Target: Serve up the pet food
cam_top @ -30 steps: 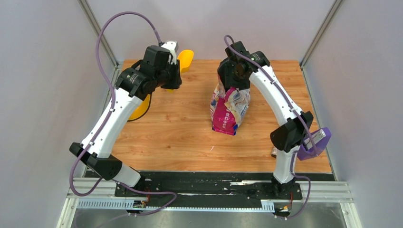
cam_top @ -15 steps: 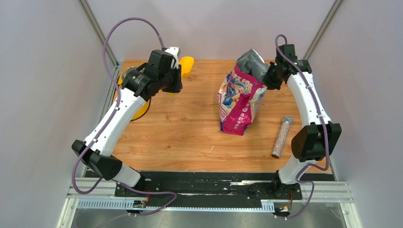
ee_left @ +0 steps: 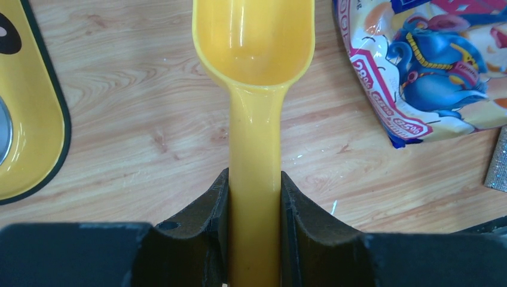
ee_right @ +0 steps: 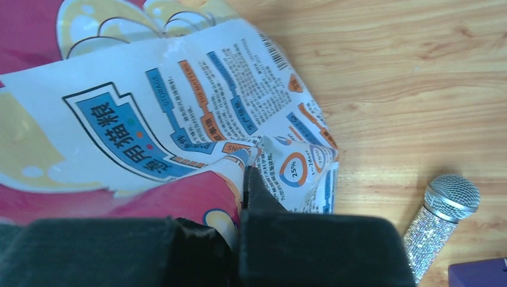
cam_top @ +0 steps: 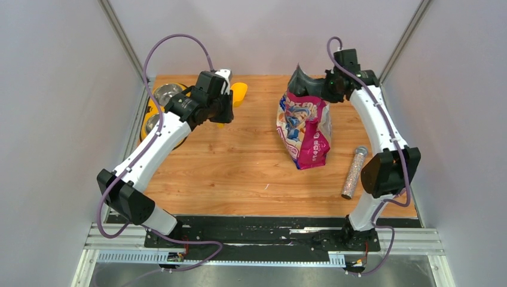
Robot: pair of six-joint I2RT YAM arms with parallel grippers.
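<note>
While upright, cat food bag [cam_top: 306, 125], top within right claw [cam_top: 318, 88].

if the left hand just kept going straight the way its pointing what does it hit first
Likely nothing soon: past the yellow scoop held in the left hand, the wrist view shows only bare table. The cat food bag sits right of that line; depth is unclear.

Plain pale grey walls [cam_top: 54, 89] enclose a light wood-grain table [cam_top: 239, 173] edged by aluminium rails [cam_top: 113, 239].
</note>
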